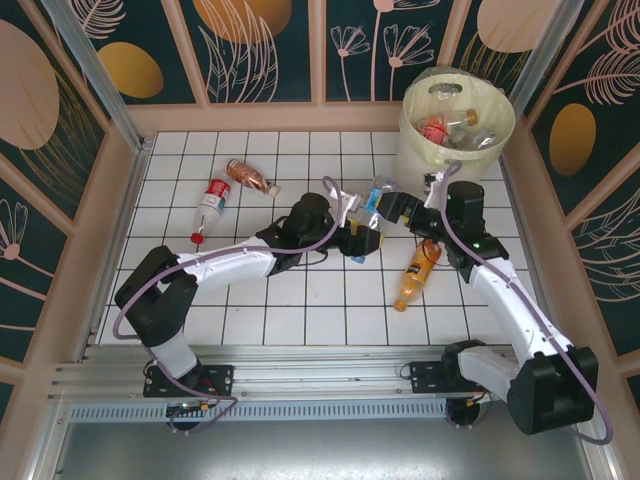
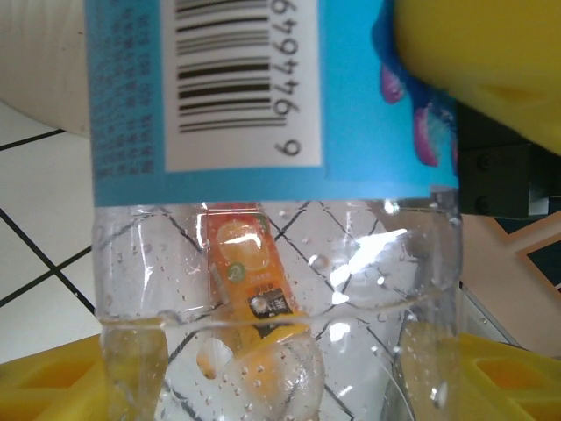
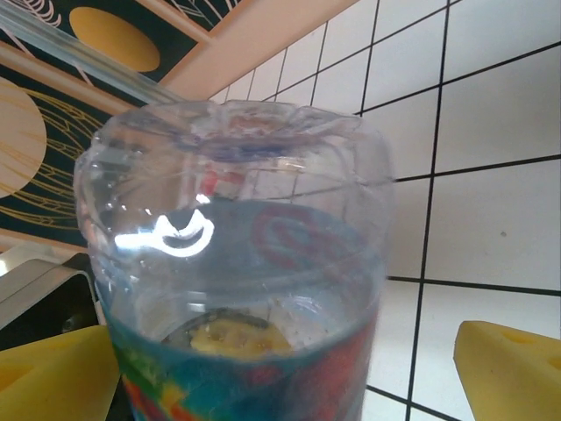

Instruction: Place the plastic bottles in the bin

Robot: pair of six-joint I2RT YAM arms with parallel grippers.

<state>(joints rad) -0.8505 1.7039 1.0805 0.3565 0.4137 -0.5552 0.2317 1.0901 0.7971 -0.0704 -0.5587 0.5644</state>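
A clear plastic bottle with a blue label (image 1: 380, 192) (image 2: 263, 88) (image 3: 237, 263) hangs between both arms, in front of the bin (image 1: 430, 150). My left gripper (image 1: 360, 240) (image 2: 280, 386) is shut on it, with a yellow finger against each side of its clear lower part. My right gripper (image 1: 395, 210) (image 3: 280, 377) is open around the same bottle, and its right finger (image 3: 513, 368) stands clear of the plastic. The cream bin holds several bottles (image 1: 450, 125). An orange bottle (image 1: 417, 272) lies on the tiles below the right gripper.
Two more bottles lie at the left back of the tiled floor, one red-labelled (image 1: 212, 205) and one amber (image 1: 250, 177). Patterned walls close in the floor on three sides. The bin's pale wall (image 2: 35, 61) rises just behind the held bottle.
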